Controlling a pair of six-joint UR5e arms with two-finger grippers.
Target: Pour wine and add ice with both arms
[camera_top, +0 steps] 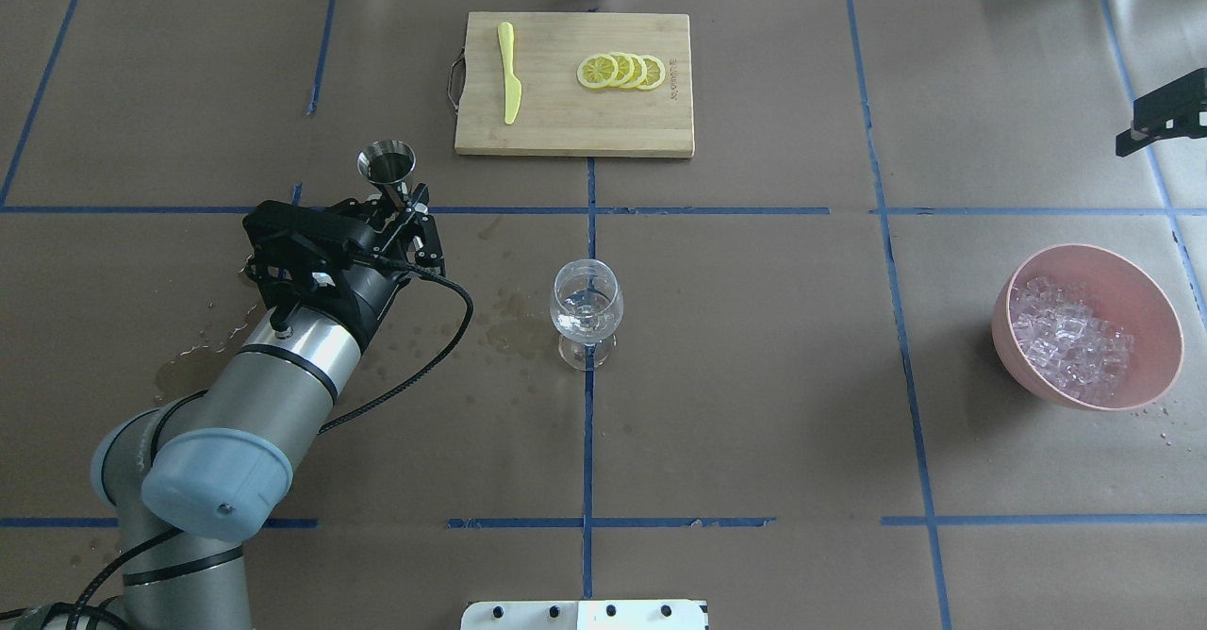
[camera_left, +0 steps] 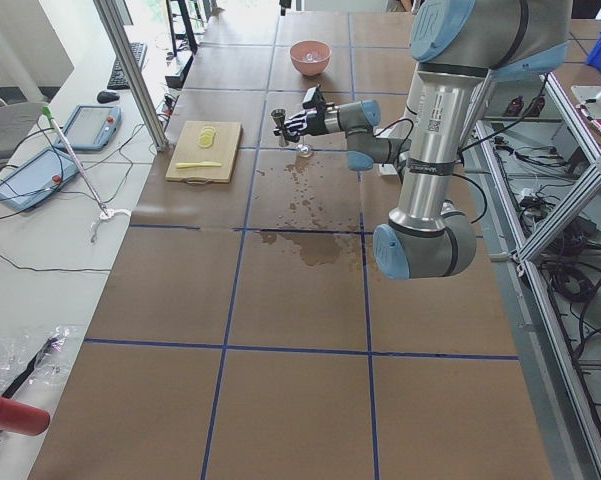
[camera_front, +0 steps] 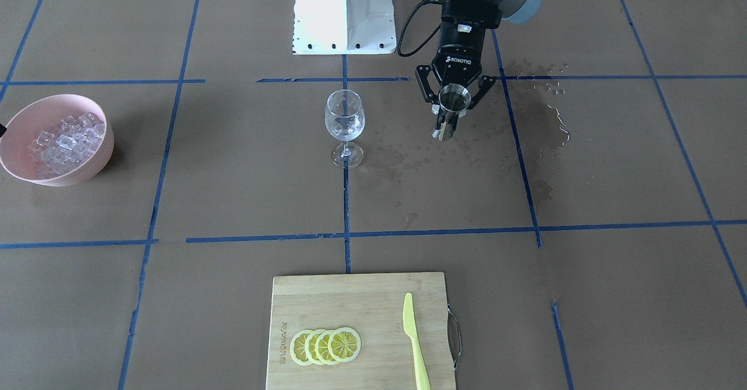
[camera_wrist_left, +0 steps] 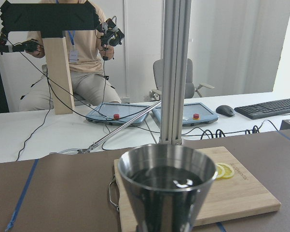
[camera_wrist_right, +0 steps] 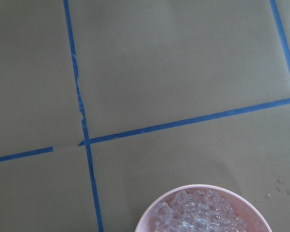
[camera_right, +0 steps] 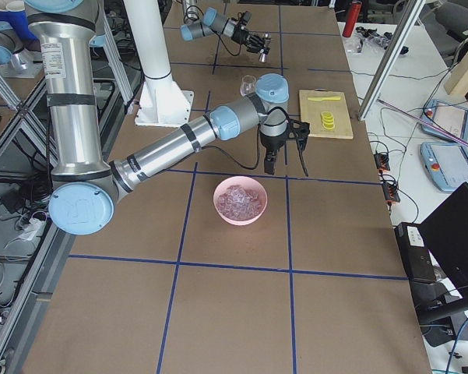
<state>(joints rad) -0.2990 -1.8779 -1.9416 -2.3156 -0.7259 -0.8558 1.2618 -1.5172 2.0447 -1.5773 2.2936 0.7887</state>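
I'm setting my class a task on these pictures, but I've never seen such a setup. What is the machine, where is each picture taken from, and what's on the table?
It is a robot with two arms at a paper-covered table. Four pictures come from fixed cameras: above, opposite, and at each table end; two from cameras on the wrists. The left gripper holds a metal measuring cup upright. On the table stand a wine glass, a pink bowl of ice cubes, and a cutting board with lemon slices and a yellow knife. Beside the glass lie wet patches. The right arm hangs near the bowl.
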